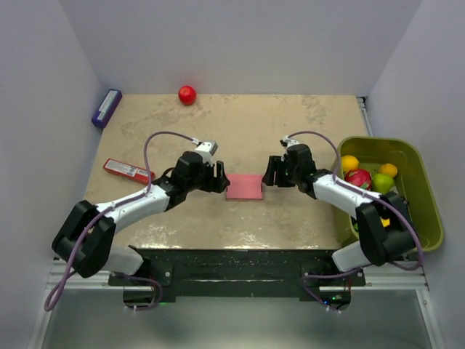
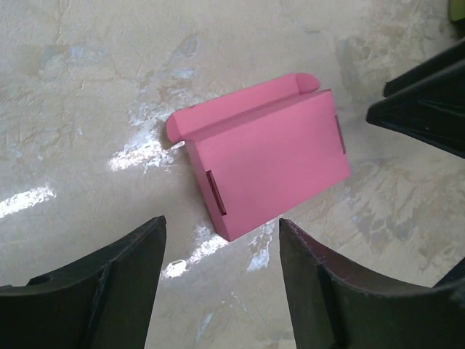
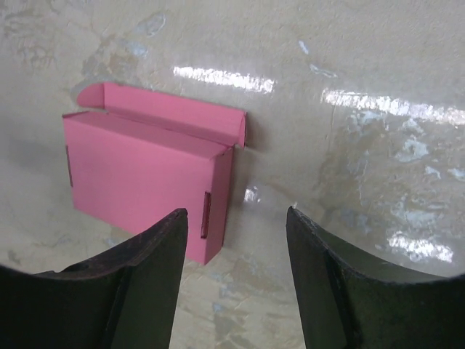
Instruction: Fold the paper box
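Box lies flat on table, mid-width, between the two grippers. Body closed up; one long flap stands open along its edge. Left gripper just beside box's left end, jaws spread, nothing held. Right gripper just beside right end, jaws spread, empty. Contact with card: seemingly none; top view unclear.

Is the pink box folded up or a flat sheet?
Folded into a box; its sides stand up, one long flap sticks out untucked.
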`<state>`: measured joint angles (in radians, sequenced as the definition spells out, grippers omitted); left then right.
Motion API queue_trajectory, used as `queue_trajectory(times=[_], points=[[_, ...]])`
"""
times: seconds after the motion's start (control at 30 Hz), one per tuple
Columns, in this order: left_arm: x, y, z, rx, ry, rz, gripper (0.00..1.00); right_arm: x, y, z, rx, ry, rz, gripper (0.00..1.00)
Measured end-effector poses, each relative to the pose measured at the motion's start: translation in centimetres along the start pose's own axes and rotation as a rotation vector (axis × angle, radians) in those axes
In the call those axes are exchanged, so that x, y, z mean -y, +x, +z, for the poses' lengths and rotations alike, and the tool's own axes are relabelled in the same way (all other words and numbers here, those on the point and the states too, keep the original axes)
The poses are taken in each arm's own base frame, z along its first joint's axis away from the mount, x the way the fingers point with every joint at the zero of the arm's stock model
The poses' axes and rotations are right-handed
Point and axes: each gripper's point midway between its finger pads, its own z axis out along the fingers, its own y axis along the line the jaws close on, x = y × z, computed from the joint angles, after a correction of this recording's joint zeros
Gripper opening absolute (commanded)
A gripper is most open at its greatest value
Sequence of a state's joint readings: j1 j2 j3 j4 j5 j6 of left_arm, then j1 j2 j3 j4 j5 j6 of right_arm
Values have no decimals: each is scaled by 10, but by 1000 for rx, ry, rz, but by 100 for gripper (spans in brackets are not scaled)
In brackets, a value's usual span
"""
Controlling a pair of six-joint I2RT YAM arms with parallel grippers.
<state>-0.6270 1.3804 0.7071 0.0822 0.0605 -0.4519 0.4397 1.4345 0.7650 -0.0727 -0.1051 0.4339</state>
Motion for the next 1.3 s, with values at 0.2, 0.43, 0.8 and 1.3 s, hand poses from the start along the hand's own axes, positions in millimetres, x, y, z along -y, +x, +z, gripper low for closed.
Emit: queue_trajectory(times=[0.2,0.43,0.8,1.3], points=[[3,-37,1,35,55,-14,69,8,0,31,-38,-31,50,55],[7,-81,-1,59,113,-9,68,6,-3,50,-58,-65,60,54],[4,-107,-3,46,88,168,67,6,-30,52,-17,-124,117,52],[-13,-45,33,-153,104,141,66,7,-20,79,-103,-151,54,43]])
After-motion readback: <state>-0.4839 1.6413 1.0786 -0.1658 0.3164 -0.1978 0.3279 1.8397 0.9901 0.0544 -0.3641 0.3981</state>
